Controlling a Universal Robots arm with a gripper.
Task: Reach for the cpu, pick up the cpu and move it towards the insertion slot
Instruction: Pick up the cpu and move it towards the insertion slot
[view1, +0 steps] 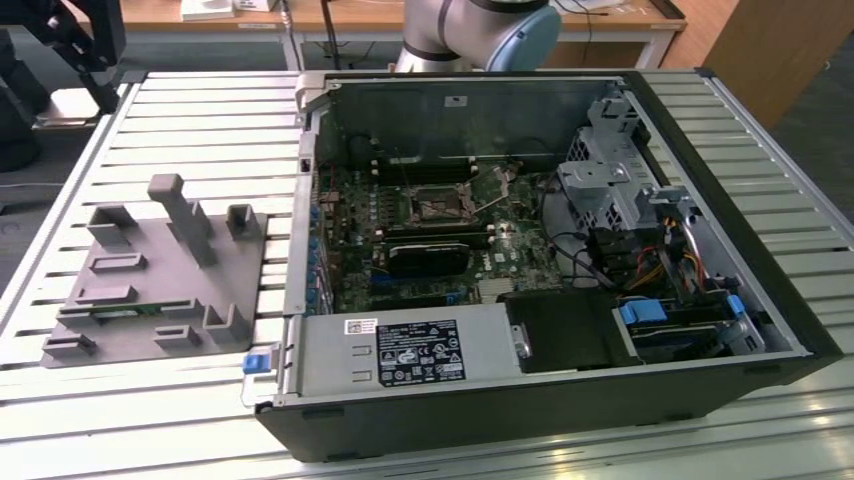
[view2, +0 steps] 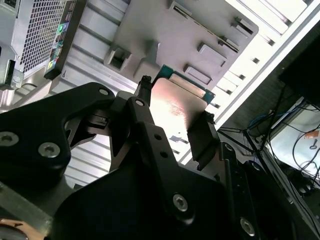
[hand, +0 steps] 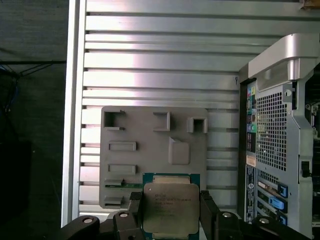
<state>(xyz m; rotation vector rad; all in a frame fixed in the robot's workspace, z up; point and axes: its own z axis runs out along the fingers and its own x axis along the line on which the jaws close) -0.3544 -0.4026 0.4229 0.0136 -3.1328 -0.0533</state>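
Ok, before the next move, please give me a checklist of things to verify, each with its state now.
1. cpu held by the gripper, a finger at each of two opposite edges in both wrist views: ok.
2. cpu clear of the fixture: ok, it appears to hang above it.
3. cpu level in the grip: cannot tell.
4. slot empty, exterior view: ok, centre looks dark and bare.
5. Height enough to pass the case wall: cannot tell.
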